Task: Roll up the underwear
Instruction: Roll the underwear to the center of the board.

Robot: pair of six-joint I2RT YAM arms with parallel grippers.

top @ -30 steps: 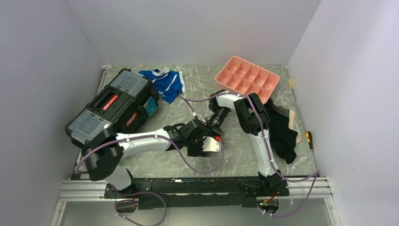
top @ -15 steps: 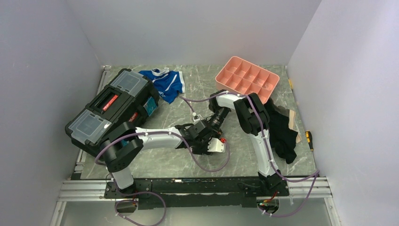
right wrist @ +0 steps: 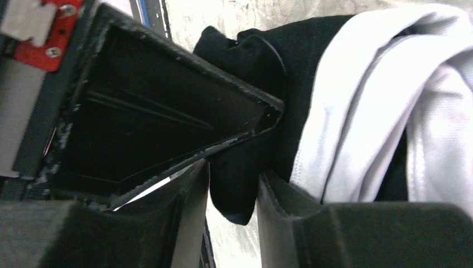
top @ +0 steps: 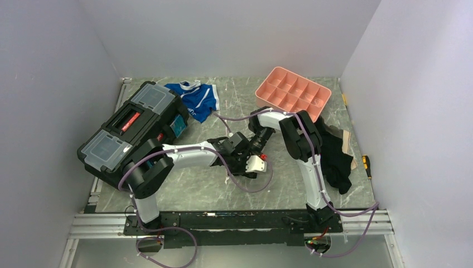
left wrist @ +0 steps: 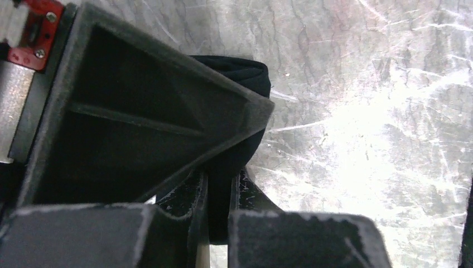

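Underwear [left wrist: 245,70]: a bunched black bundle at mid-table, where the two wrists meet. They hide it in the overhead view. A white stripe panel shows in the right wrist view.
Left gripper [left wrist: 222,184]: jaws nearly closed, pinching a narrow fold of the black cloth.
Right gripper [right wrist: 234,187]: jaws part-way apart with a thicker wad of black cloth filling the gap. It looks held, probably lightly.
Step in hand: judged mid-roll, with both grippers on the one bundle.
How to do it well: turn both wrists together about one axis. Hold the cloth taut between them and the bundle low over the table [top: 212,187].
Risk: an uneven grip may let one side unwind, so firm up the right before you turn.
Clearance: the wrists sit very close, so mind a knock.
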